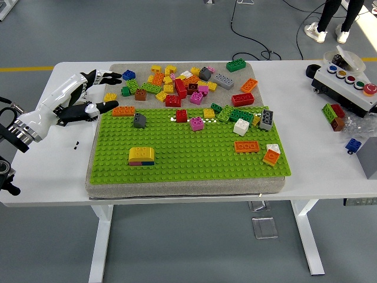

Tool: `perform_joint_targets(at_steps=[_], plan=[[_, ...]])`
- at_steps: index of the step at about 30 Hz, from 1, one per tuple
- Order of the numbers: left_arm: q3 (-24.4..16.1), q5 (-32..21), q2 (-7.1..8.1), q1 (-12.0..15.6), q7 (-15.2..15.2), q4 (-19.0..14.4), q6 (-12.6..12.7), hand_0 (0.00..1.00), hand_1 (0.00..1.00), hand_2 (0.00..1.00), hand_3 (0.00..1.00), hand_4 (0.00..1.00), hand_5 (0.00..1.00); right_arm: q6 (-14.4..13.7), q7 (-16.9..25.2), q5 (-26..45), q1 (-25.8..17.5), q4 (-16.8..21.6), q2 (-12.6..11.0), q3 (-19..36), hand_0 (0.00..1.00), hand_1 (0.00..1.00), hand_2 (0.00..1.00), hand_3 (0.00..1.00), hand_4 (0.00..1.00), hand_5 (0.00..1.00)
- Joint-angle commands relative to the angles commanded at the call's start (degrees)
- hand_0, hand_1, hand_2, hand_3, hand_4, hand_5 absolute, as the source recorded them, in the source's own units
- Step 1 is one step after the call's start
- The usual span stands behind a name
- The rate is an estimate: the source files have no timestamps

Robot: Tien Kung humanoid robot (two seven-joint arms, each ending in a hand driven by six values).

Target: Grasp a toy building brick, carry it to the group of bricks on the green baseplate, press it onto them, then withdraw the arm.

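Fingers spread and empty, the robot's white-and-black left hand point(82, 97) hovers over the left edge of the grey padded mat point(97, 177) on the white table point(318, 171), its thumb pointing toward a flat orange toy brick point(123, 111) without touching it. Under the forearm lies a small clear packet with green and pink contents point(57, 100), its print too small to read. On the bright green studded baseplate point(188, 156) sit a dark grey rounded brick point(139, 121) near the back left corner and, nearer the front, a yellow brick stacked on an orange-and-blue layer point(141, 155). Behind the baseplate, a loose heap of red, yellow, pink, green and grey bricks point(182, 82) covers the mat's far strip. Further right on the plate stand a red brick point(181, 115), a pink brick point(197, 123), a white brick point(241, 126), an orange flat brick point(246, 146) and an orange-and-white piece point(271, 154). At the table's right end rests a white control box with coloured round buttons point(347, 85), no lettering legible, with a few stray bricks point(333, 115) beside it. A person's legs point(333, 17) stand on the floor beyond
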Motion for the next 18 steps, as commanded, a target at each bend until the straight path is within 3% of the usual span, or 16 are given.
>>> perform_joint_targets(at_steps=[9,18], plan=[[-0.7,-7.3,0.43,-0.8,1.3,-0.2,-0.4,0.943,0.851,0.838,0.899,0.998,0.708,0.2,0.1,0.1,0.2,0.0,0.0,-0.4,0.725,0.656,0.705,0.587,0.915,0.500],[-0.6,-10.7,1.21,-2.5,1.7,0.1,-0.8,0.943,0.856,0.841,0.904,0.998,0.716,0.1,0.3,0.1,0.2,0.0,0.0,-0.1,0.725,0.656,0.705,0.587,0.915,0.500]])
